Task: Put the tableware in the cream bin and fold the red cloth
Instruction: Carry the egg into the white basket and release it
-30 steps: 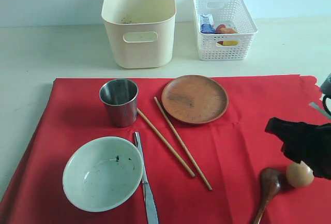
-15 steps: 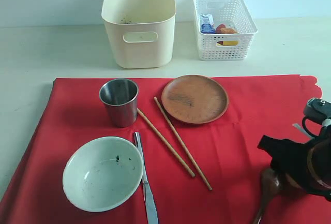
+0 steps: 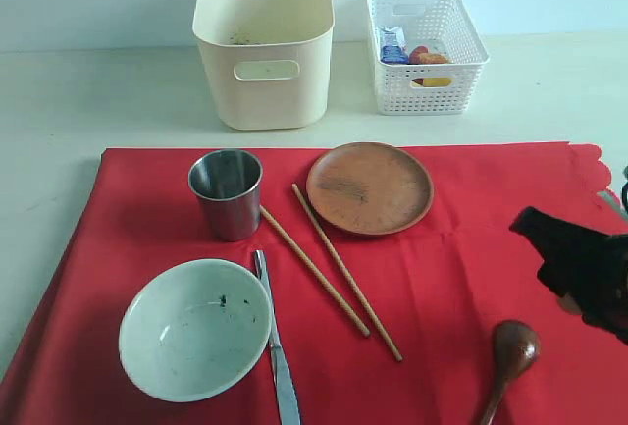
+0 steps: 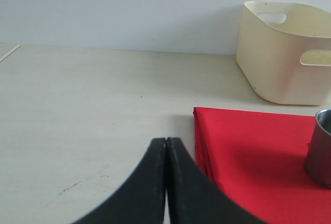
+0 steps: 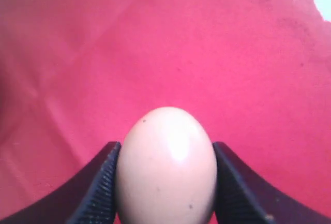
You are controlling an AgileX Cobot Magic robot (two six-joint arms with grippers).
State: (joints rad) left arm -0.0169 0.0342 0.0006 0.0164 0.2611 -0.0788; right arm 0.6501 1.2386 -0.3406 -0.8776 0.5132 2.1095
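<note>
The right tool (image 5: pixel 165 149) grips an egg (image 5: pixel 166 167) over the red cloth (image 5: pixel 155 38).
The spoon (image 3: pixel 512 348) lies near it; the left tool (image 4: pixel 166 146) is pinched closed.

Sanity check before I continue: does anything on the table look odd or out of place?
One thing: the right pincer grips an egg, food rather than tableware, over the red cloth. The cup, plate, bowl, chopsticks, knife and spoon lie on the cloth, nothing tipped or spilled.
</note>
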